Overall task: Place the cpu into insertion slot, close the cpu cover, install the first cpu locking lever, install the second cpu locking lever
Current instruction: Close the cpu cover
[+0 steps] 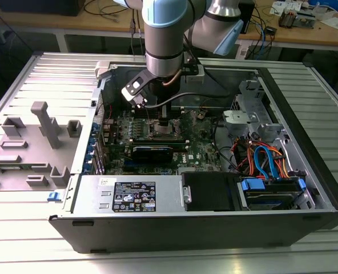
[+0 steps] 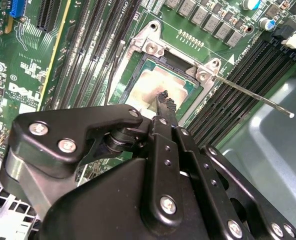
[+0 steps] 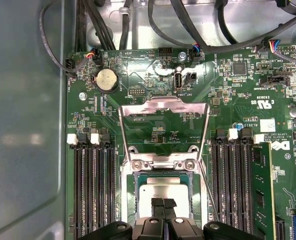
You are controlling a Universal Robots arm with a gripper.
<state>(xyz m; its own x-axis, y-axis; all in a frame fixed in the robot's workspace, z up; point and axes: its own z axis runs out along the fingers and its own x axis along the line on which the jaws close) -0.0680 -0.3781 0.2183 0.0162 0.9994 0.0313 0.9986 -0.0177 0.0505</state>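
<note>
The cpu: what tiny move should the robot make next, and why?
Probably lift the tool straight up. The cpu already lies in the insertion slot, the tool's shut tips hang right over it, and the cpu cover stands flipped open, so the tool blocks its path.

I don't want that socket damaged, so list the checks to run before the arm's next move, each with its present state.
1. cpu lying inside the insertion slot: ok, it looks level within the frame.
2. cpu cover closed: not ok, it stands raised on its hinge.
3. Locking lever latched: not ok, it sticks out free to one side of the socket.
4. gripper fingers together: ok, shut and poised over the cpu.
5. Fingertips clear of the cpu top: cannot tell, contact is hidden in both wrist views.
</note>
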